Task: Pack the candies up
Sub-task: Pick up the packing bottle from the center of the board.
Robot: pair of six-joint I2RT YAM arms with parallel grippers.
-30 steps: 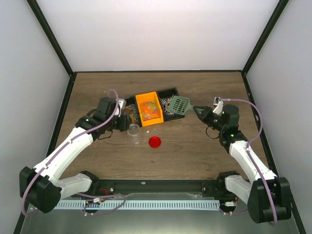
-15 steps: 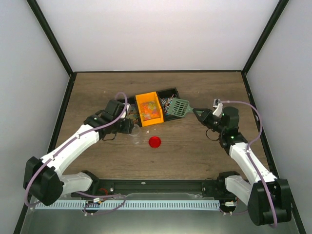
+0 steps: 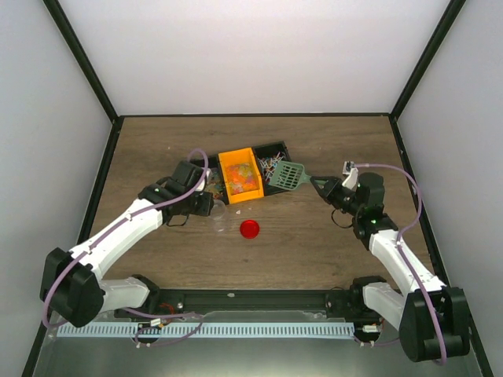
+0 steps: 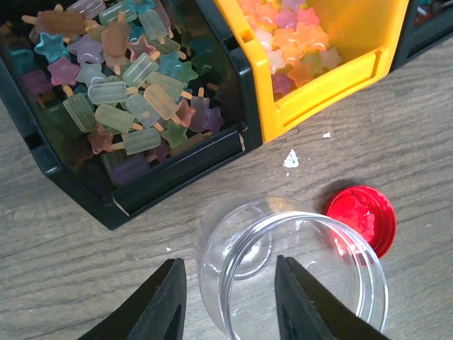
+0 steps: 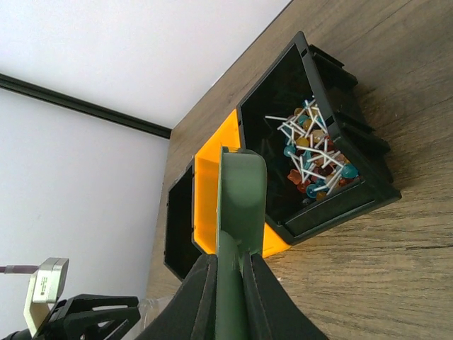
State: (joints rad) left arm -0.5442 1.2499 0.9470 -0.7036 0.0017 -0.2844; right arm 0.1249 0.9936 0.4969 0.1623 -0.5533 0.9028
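Jar [image 4: 318, 283] capture: left tool [image 4: 228, 261], jaws parted astride only one wall of it, needs square closure without tipping it; right tool [image 5: 230, 262] clenches scoop [image 5: 241, 191] near the candies [image 5: 311, 152].

A robot lab test cell: plain white panels [image 3: 236, 55] in black framing [image 3: 84, 59] box in a wood-grain surface [image 3: 314, 247]. A left arm [image 3: 118, 233] and right arm [image 3: 397, 255] are bolted at 6 o'clock beside a slotted metal rail [image 3: 236, 330]. Sorting bins [image 4: 177, 166] of candies [image 4: 120, 92] sit toward 12 o'clock.
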